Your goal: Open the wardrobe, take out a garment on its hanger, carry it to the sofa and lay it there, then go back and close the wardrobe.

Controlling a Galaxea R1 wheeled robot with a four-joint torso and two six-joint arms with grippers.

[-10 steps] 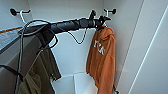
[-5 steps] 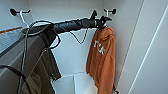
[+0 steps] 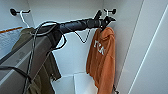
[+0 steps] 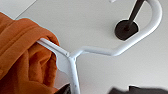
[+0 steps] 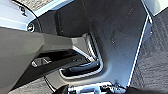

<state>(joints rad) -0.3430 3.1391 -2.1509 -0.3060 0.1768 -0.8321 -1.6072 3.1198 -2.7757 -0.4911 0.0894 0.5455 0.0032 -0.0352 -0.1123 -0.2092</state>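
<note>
Orange hooded sweatshirt (image 3: 102, 57) with white lettering hangs on a thin white hanger (image 4: 75, 53) at two o'clock. Left gripper (image 3: 106, 21) reaches the hanger's neck; whether it pinches, I cannot tell.

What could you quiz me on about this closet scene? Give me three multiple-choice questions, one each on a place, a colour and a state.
1. Where does the left gripper reach?
A. To the hanger's top by the orange hoodie
B. To the olive jacket's sleeve
C. To the wardrobe floor

2. What colour is the hanger bearing the orange hoodie?
A. Black
B. White
C. Blue

3. How is that hanger now?
A. Lying on the floor
B. Hooked over a dark peg
C. Resting on a sofa

Answers: 1 A, the head view has the arm ending at the hoodie's top. 2 B, the left wrist view shows a white frame. 3 B, its hook curves over the dark peg on the wardrobe wall.
</note>
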